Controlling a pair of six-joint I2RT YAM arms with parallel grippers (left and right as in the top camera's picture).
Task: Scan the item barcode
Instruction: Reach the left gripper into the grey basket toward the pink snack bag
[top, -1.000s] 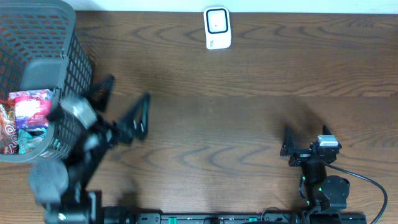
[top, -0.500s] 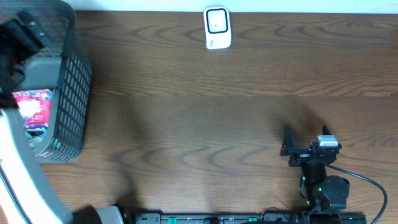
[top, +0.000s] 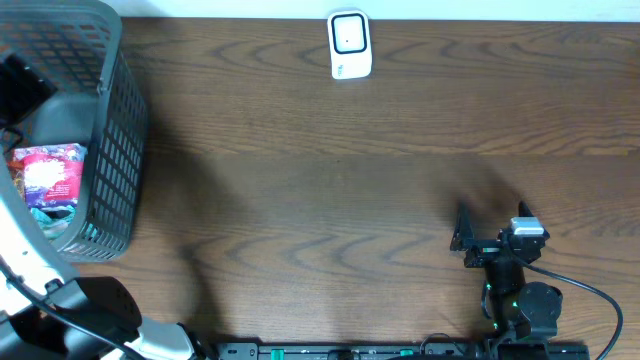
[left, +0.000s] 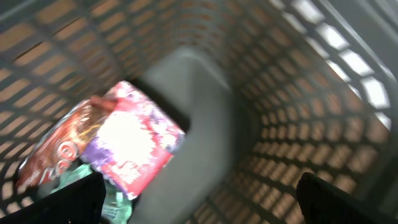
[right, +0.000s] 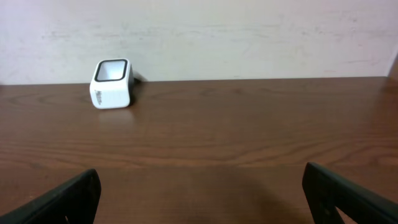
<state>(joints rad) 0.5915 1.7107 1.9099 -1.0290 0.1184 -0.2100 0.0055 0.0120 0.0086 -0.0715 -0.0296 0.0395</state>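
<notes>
inside the basket, pink packet, fullest from left wrist

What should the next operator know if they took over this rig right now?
Left gripper: open, empty, aimed down into the basket at the pink-purple packet.
Right gripper: open, empty, low over the table, facing the scanner.
Done: nothing picked, nothing scanned.
Left: grasp a packet, lift it out, show its barcode to the scanner.
</notes>
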